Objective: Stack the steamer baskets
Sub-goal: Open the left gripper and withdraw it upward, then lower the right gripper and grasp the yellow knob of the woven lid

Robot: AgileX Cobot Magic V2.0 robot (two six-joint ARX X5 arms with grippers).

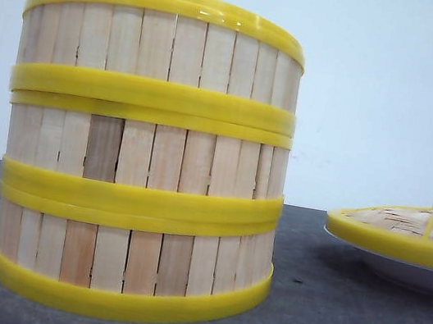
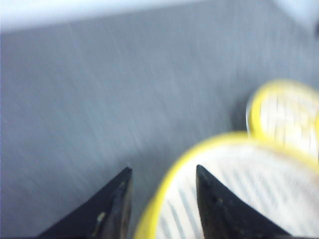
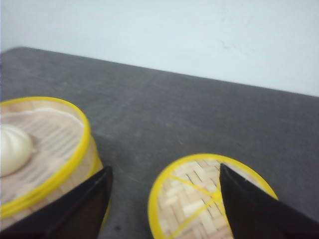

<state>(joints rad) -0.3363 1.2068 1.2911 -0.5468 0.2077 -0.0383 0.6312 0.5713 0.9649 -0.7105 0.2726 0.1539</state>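
Baskets: three steamer baskets (image 1: 145,150) stacked on worktop near front edge. Light, rigid, slats fragile; grip by yellow rim. Left pincer (image 2: 162,174) wide, straddling top rim; right pincer (image 3: 164,179) wide, empty.

No text, label, brand, number or sign is showing in any of the three views. The steamer baskets (image 1: 144,154) are carrying only plain wood slats and plain yellow rims, the woven lid (image 3: 209,199) is showing only its weave, and the counter (image 3: 199,114) and the wall behind are bare of any writing. The left wrist view is blurred, so small print there cannot be judged.
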